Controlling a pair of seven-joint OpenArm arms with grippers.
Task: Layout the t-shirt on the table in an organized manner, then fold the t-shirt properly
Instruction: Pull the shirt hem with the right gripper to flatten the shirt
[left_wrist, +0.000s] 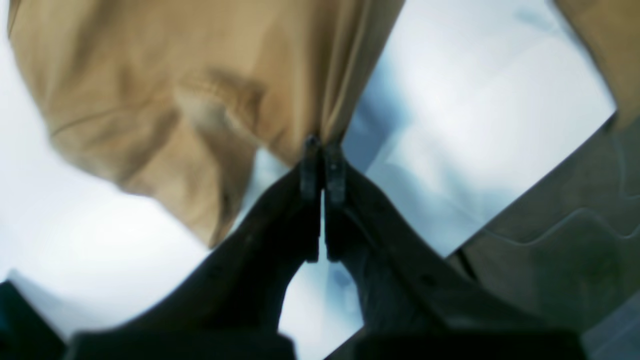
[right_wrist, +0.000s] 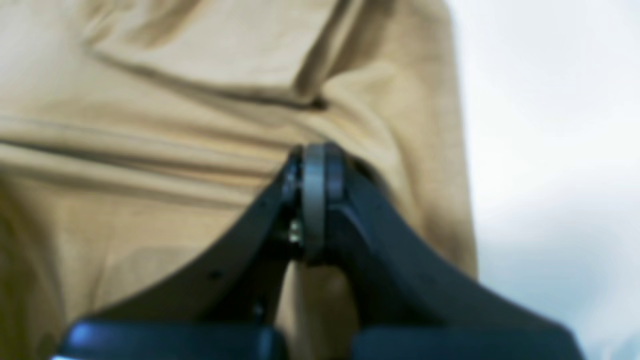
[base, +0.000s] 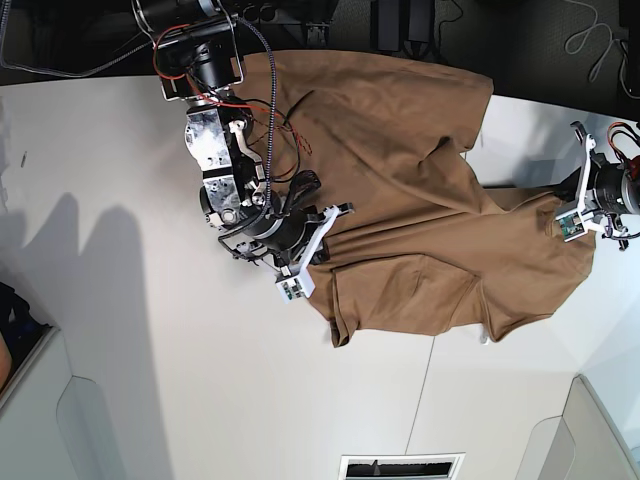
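Note:
The tan-brown t-shirt (base: 420, 190) is held partly spread and wrinkled over the white table (base: 150, 350), reaching the table's far edge. My right gripper (base: 335, 215), on the base view's left, is shut on the shirt's left side; up close its fingertips (right_wrist: 312, 160) pinch a fold of the shirt (right_wrist: 150, 150). My left gripper (base: 562, 208), on the base view's right, is shut on the shirt's right edge; its closed tips (left_wrist: 322, 150) hold the shirt (left_wrist: 175, 85) lifted above the table (left_wrist: 475, 125). The white tag is hidden.
The table edge (left_wrist: 525, 190) runs close to my left gripper, with grey floor (left_wrist: 565, 240) beyond it. Dark equipment and cables (base: 400, 25) line the far side. A thin seam (base: 425, 390) and a vent (base: 400, 467) lie at the near side.

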